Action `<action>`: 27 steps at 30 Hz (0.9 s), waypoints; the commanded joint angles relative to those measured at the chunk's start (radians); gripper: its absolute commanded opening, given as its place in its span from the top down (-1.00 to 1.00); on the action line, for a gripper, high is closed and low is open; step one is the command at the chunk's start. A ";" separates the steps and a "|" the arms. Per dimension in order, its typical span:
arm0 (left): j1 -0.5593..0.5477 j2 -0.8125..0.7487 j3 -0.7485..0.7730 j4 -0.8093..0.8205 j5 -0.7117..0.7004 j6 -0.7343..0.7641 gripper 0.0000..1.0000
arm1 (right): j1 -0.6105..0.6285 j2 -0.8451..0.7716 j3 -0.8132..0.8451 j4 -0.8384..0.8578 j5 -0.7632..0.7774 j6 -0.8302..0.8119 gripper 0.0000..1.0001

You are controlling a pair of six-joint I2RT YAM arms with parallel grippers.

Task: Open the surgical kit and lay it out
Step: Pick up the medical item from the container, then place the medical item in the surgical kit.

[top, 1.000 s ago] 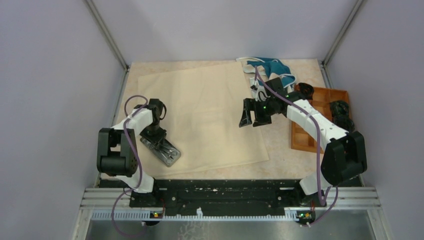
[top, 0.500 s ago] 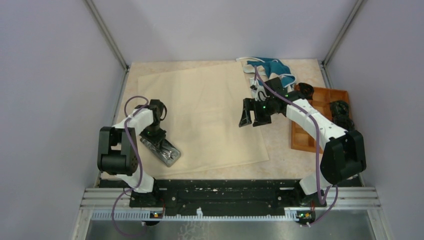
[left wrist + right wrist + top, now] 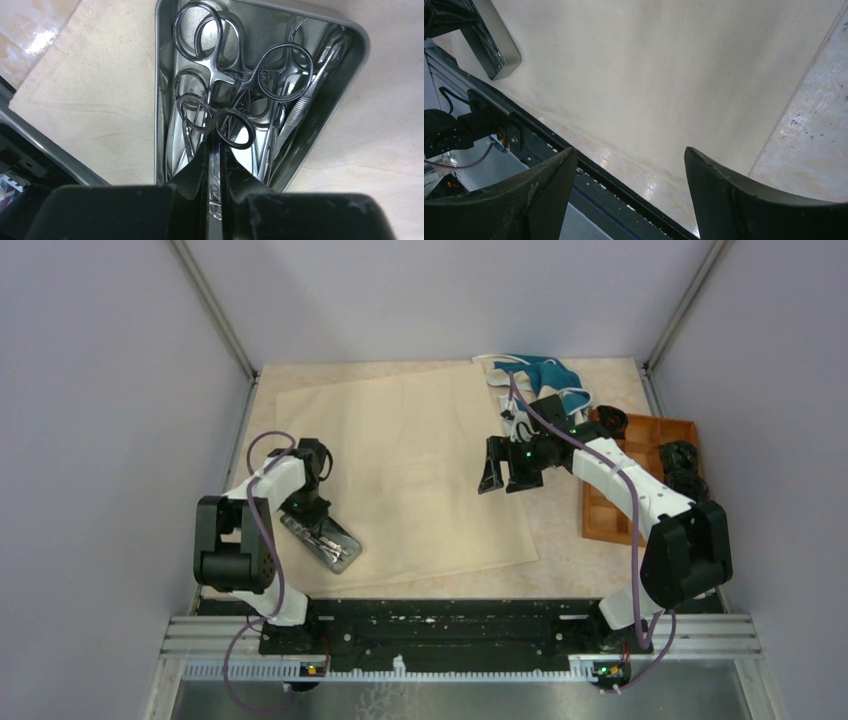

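Observation:
The beige cloth wrap (image 3: 400, 470) lies spread flat on the table. The steel tray (image 3: 321, 543) sits on its near-left corner, full of silver ring-handled instruments (image 3: 235, 75). My left gripper (image 3: 305, 508) stands over the tray's far end, shut on the shank of one ring-handled instrument (image 3: 216, 131), whose rings poke out past the fingertips (image 3: 200, 155). My right gripper (image 3: 506, 472) hovers open and empty above the cloth's right part; in the right wrist view the cloth (image 3: 664, 75) fills the frame and the tray (image 3: 491, 47) shows at top left.
An orange-brown compartment tray (image 3: 640, 475) holding dark items stands at the right. Teal-and-white fabric (image 3: 540, 380) lies at the back right. The black rail (image 3: 450, 625) runs along the near edge. Grey walls close in the sides.
The left gripper has closed on an instrument, hardly moving from its place over the tray's far end. The right arm has not moved.

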 commanded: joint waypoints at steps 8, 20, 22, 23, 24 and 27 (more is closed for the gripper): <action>0.009 -0.141 0.053 -0.085 0.021 -0.021 1.00 | 0.008 -0.023 0.046 0.020 0.006 -0.011 -0.57; 0.045 -0.228 0.110 -0.076 0.056 0.064 1.00 | 0.008 -0.007 0.053 0.017 -0.001 -0.017 -0.57; 0.072 -0.253 0.113 -0.055 0.123 0.077 1.00 | 0.007 -0.006 0.057 0.014 -0.005 -0.018 -0.57; 0.085 -0.264 0.120 -0.050 0.158 0.083 1.00 | 0.008 -0.006 0.059 0.013 -0.007 -0.022 -0.58; 0.094 -0.280 0.130 -0.044 0.200 0.091 1.00 | 0.008 -0.007 0.059 0.011 -0.011 -0.027 -0.59; 0.105 -0.323 0.154 -0.001 0.381 0.112 1.00 | 0.012 -0.018 0.057 0.022 -0.038 -0.049 -0.65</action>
